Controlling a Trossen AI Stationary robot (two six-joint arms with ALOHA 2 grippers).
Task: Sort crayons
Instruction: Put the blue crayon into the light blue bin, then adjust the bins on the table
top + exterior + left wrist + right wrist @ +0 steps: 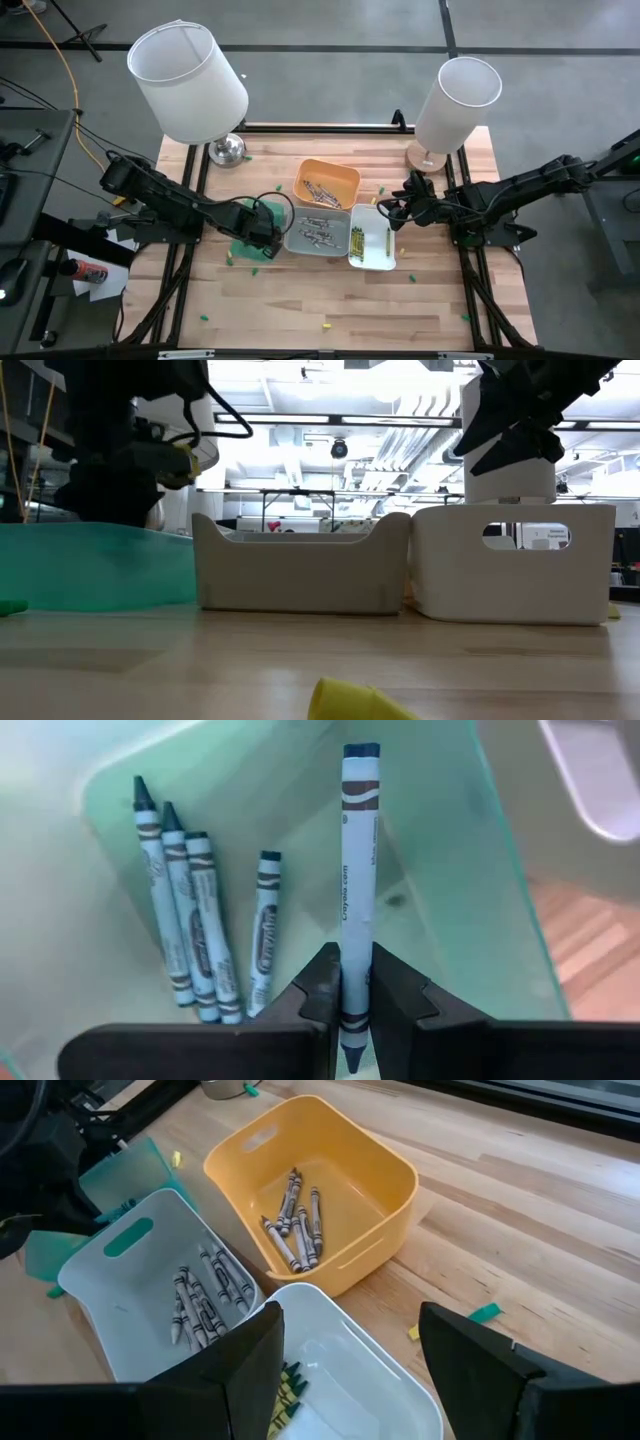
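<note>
Green tray (470, 870) w/ translucent walls sits under the left gripper (345, 985), which pinches a blue crayon (358, 870) between its fingers, hanging over the tray interior; four more blue crayons (200, 930) already lie inside. Sorting looks well along: the orange tray (380, 1200) holds a small cluster of crayons (295, 1230), the grey tray (90, 1295) holds a bunch of grey-wrapped crayons (205, 1300), and the white tray (383, 262) has a row of yellow ones (355, 238) along one side. Right gripper (350, 1365) hovers high beside the white tray, jaws part open, nothing in them. Left to do, as far as I can judge: drop the held crayon; the strays still on the wood table (300, 300) are small plastic pieces, not crayons — a green one by the front edge (204, 318), a yellow one (324, 325) near it (a yellow stub also shows close up in the low view), plus a few near the trays and lamps. Approx. most of the way done, but not finished.
</note>
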